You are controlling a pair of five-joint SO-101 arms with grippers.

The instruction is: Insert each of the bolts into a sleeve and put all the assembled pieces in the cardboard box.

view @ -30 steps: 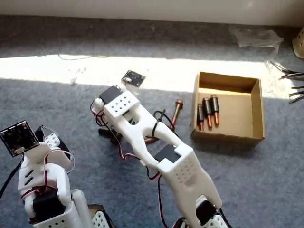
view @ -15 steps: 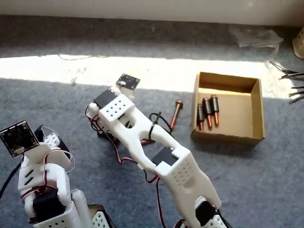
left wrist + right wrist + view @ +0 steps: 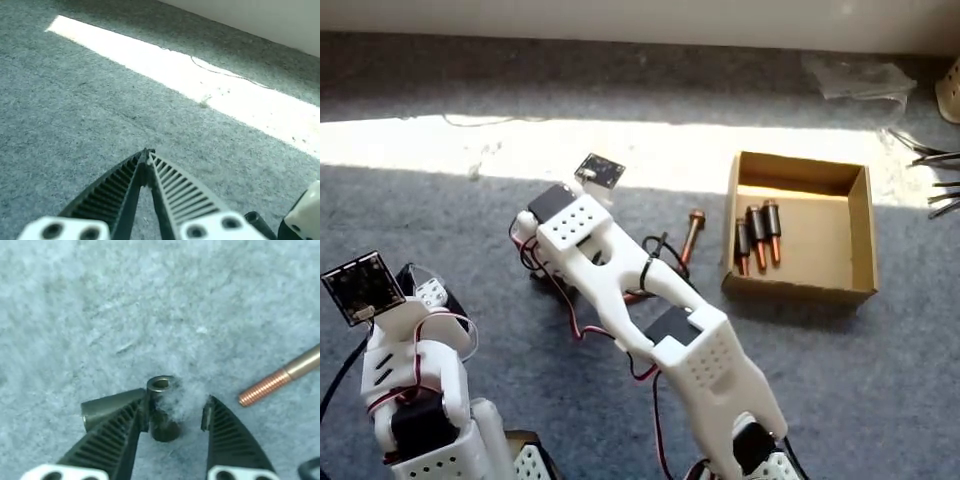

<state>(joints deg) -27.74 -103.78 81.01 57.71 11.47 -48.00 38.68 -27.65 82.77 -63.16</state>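
Reference landmark: the cardboard box, standing open side up on the grey carpet.

Contents of the box: three assembled pieces lie side by side on its floor, close to the wall that faces the right arm. Each shows a dark sleeve with copper-coloured thread projecting from it.

Outside the box: one loose bolt lies on the carpet just beside that same wall and roughly parallel to it. No sleeve is fitted on it.

Right arm: it extends away from the box and past the loose bolt. The right gripper sits low over the carpet, farther from the box than the bolt. Its pincer is apart. An upright sleeve stands between the jaws with its bore facing up. One finger touches the sleeve's side, while the other finger is apart from it. A second sleeve lies on its side just beside the upright one, partly behind the touching finger. The bolt's threaded end lies near, outside the jaws.

Left arm: it is positioned well apart from the box, farther from it than the right arm. The left gripper hangs over bare carpet. Its pincer is together, tip against tip, with nothing between.

Other items: a clear plastic bag lies beyond the box's far wall.
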